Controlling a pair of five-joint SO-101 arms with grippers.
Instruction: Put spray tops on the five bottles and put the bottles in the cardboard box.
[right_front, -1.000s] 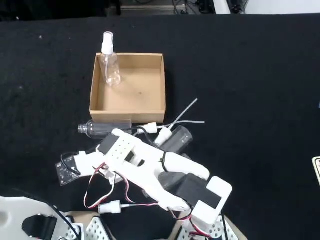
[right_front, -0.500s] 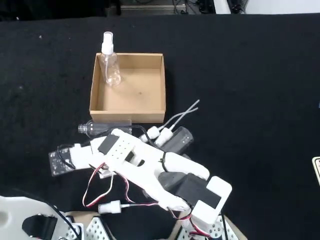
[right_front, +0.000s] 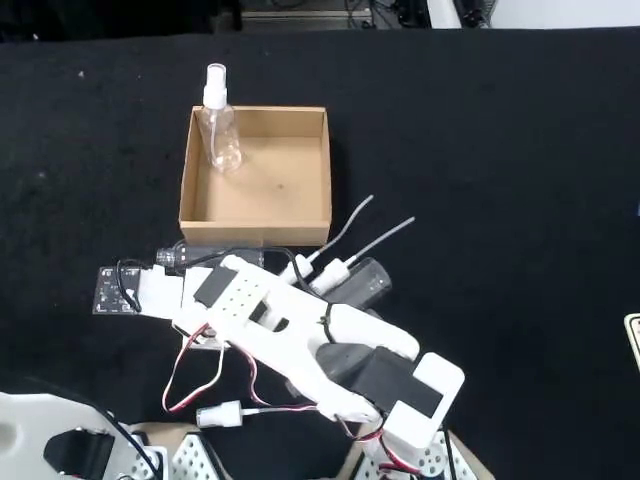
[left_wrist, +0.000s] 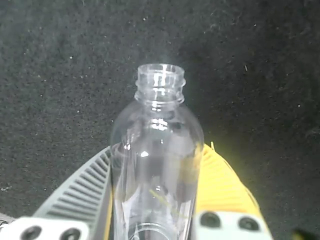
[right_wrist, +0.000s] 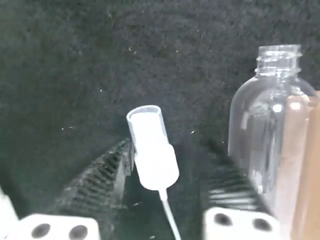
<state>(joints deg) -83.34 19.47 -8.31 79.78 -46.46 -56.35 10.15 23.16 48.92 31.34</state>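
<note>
**High view.** A brown cardboard box (right_front: 255, 232), open at the top, stands left of centre on the black cloth-covered table (right_front: 500, 200), nearer the far edge. In its far-left corner sits a clear plastic bottle with a white spray top (right_front: 220, 138); whether it is upright or leaning cannot be told. An uncapped clear plastic bottle (right_front: 205, 256) lies on its side on the table along the box's near wall, neck toward the left edge. A white arm (right_front: 310, 335) extends from the near edge toward this bottle. Two white spray tops with thin tubes (right_front: 335, 271) lie beside it, near the box's near-right corner. A loose white spray top (right_front: 220, 414) lies close to the near edge.

**Left wrist view.** The left gripper (left_wrist: 157, 150) is clenched on a clear round-shouldered bottle with an open threaded neck (left_wrist: 157, 125). A grey ribbed finger and a yellow finger press its opposite sides. The neck projects past the fingertips over the black table.

**Right wrist view.** The right gripper (right_wrist: 170, 150) is released. Its black jaws stand wider than the white spray top with a dip tube (right_wrist: 152, 150) between them. This top rests against one finger and is apart from the other. A neighbouring uncapped clear bottle (right_wrist: 262, 130) lies just beside the gripper.
</note>
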